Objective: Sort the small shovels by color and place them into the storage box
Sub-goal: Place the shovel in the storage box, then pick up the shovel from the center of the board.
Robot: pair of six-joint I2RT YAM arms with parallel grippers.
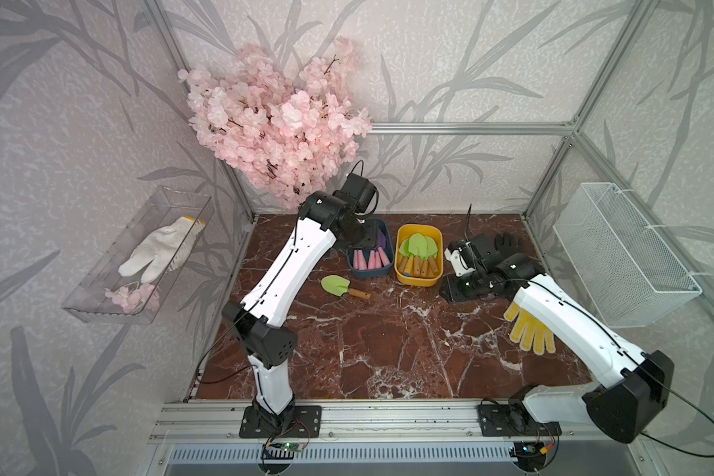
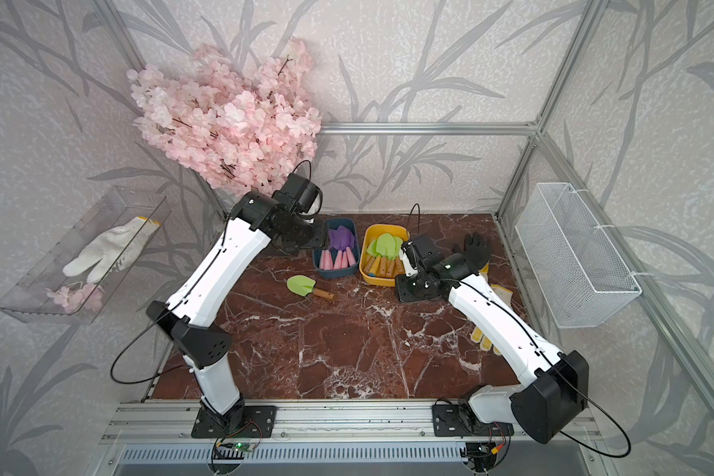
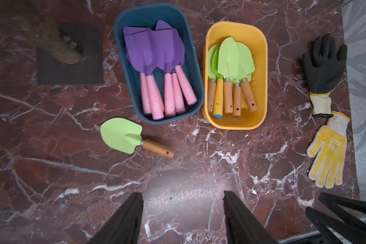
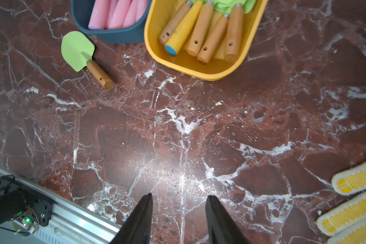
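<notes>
One lime-green shovel with a brown wooden handle (image 3: 133, 139) lies on the red marble table (image 3: 199, 169).
It sits just beside the dark blue plastic box (image 3: 193, 63). My left gripper (image 3: 183, 194) and right gripper (image 4: 179, 196) have their fingers spread, holding nothing.

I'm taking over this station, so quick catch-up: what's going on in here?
Two robot arms are sorting toy shovels by color. The purple shovels lie in the blue box, and the green shovels lie in the yellow box. One loose green shovel lies on the table near the blue box, untouched. The left gripper and the right gripper both hang open and empty above the table.
</notes>
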